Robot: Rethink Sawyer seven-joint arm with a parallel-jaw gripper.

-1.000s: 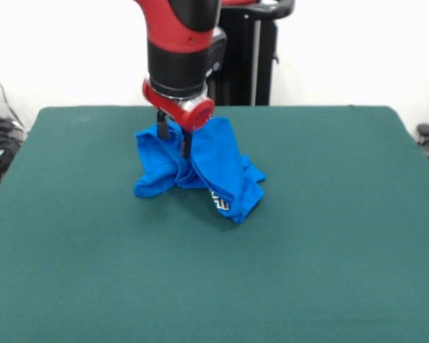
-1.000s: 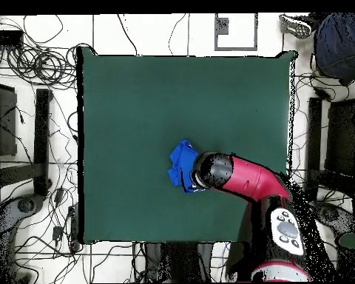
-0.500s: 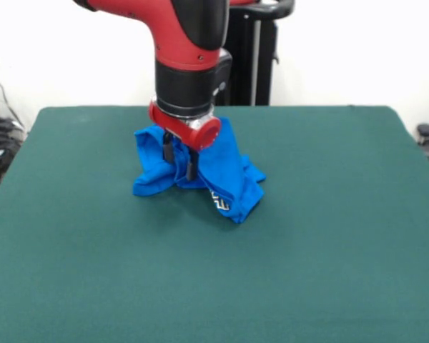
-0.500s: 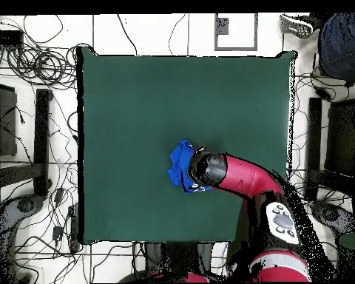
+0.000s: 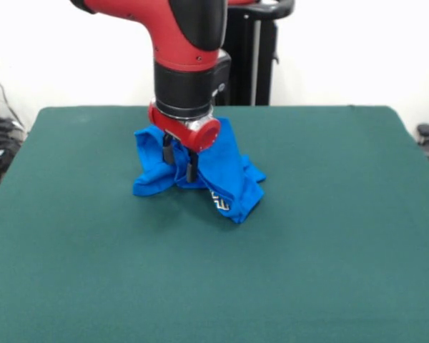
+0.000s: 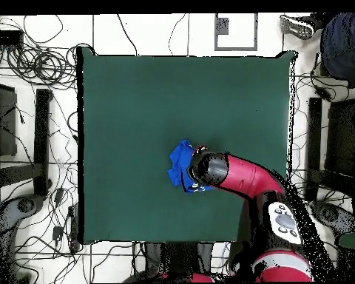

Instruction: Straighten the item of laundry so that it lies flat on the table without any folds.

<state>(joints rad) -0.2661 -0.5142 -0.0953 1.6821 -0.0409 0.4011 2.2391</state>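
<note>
The item of laundry (image 5: 225,168), a bright blue shirt, lies bunched in a crumpled heap on the green table (image 5: 329,236), a little left of centre toward the far side. A strip of white print shows at its near fold. My gripper (image 5: 179,163) is down in the heap's left half. Its two dark fingers (image 5: 167,152) stand apart, open, with blue cloth round them. In the overhead view the shirt (image 6: 180,161) pokes out from under the red arm (image 6: 243,177), which hides the gripper there.
The table (image 6: 151,103) spreads wide on every side of the shirt. Cables (image 6: 32,66) lie on the floor round it. A black stand (image 5: 254,53) rises behind the far edge. A dark blue rounded shape (image 6: 343,44) sits past the table's corner.
Over the last second the gripper sank a little deeper into the cloth and shifted slightly right. The shirt has hardly changed shape.
</note>
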